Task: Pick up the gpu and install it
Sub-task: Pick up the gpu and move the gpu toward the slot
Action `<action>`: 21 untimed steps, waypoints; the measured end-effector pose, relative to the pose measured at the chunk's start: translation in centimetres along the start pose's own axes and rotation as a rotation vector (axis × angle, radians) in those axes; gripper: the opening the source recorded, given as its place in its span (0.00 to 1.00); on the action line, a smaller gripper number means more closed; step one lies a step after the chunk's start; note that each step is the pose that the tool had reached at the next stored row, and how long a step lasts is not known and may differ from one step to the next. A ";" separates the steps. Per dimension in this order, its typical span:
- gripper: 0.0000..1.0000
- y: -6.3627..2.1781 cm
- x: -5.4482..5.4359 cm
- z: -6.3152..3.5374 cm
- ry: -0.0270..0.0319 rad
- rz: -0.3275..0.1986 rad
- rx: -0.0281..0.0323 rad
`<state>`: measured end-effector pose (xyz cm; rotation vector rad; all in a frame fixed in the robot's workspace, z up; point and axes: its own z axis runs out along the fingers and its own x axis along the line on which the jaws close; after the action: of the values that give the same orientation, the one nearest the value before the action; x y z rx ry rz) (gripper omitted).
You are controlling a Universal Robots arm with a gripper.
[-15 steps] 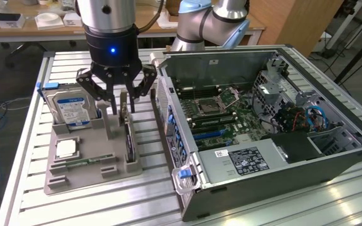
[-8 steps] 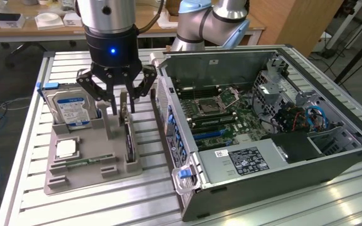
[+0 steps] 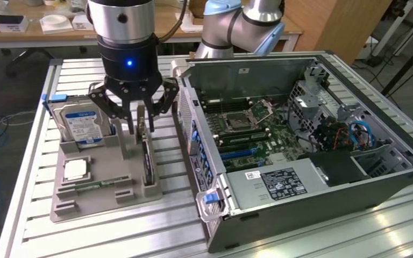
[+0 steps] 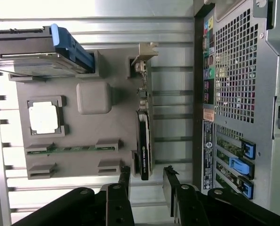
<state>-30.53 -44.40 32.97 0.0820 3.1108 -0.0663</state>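
Lab (robotics), slotted aluminium table (image 3: 106, 236), robot arm (image 3: 239, 24)

Matt black gripper (image 3: 140, 129) — ribbed metal table (image 3: 120, 234).

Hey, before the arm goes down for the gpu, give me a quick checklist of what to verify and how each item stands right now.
1. Tool open: ok, jaws stand wide.
2. Tool over the gpu: ok, the card's edge lines up with the gap in the wrist view.
3. Gpu upright in the gray holder: ok.
4. Hard drive apart from the gpu: ok, separate slot.
5. Computer case open: ok, motherboard exposed.
6. Card slot on the motherboard free: ok, no card in it.
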 end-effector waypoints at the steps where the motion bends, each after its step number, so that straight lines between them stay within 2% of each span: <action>1: 0.42 0.01 0.0 0.19 0.0000 0.000 0.0001; 21: 0.42 0.15 0.2 3.81 -0.0018 -0.043 -0.0009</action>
<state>-30.64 -44.41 29.15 0.0145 3.1110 -0.0659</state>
